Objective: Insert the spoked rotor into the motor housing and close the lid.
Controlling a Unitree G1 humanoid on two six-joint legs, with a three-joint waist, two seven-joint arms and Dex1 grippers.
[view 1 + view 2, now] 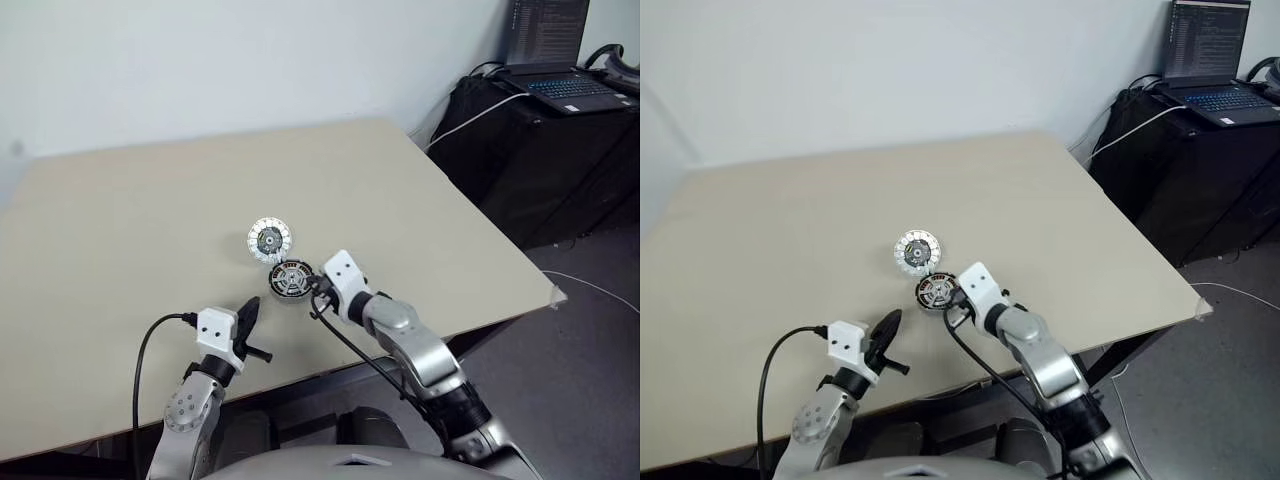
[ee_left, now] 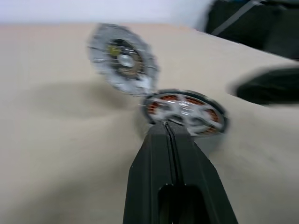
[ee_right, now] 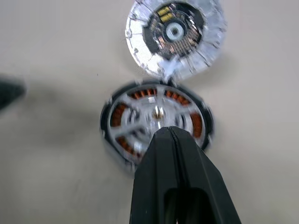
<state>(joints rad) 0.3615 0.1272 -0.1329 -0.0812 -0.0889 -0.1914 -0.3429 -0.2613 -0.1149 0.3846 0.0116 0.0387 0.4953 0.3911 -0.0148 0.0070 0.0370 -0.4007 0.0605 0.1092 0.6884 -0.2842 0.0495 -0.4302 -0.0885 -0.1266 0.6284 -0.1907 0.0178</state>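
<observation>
Spoked rotor (image 3: 156,116) sits inside the motor housing (image 3: 108,122) near the front middle of my table (image 1: 120,230), its black rim ringing the silver spokes, with copper windings showing through the gaps between them.

Starting at my left: my left gripper (image 1: 247,318) hangs over the table's near edge, well short of the motor parts and to their left. Its two black fingers (image 2: 154,158) are pressed flat together with nothing between them. In my left wrist view the closed tip points toward the near side of the rotor but stays apart from it.

Moving to the middle: the lid (image 1: 269,240) stands tilted up off the table just behind the housing and slightly to its left, shiny scalloped face up, dark centre showing. Its edge meets the housing's rim.

On my right: my right gripper (image 3: 170,133) reaches in from the right, angled down and toward the left, with its tip over the rotor's right side. Its fingers (image 3: 187,158) are also closed tight on each other, holding nothing. Whether the tip actually presses on the spokes, I cannot tell.

Further right, beyond the table, an open laptop (image 1: 560,85) rests on a black stand.
</observation>
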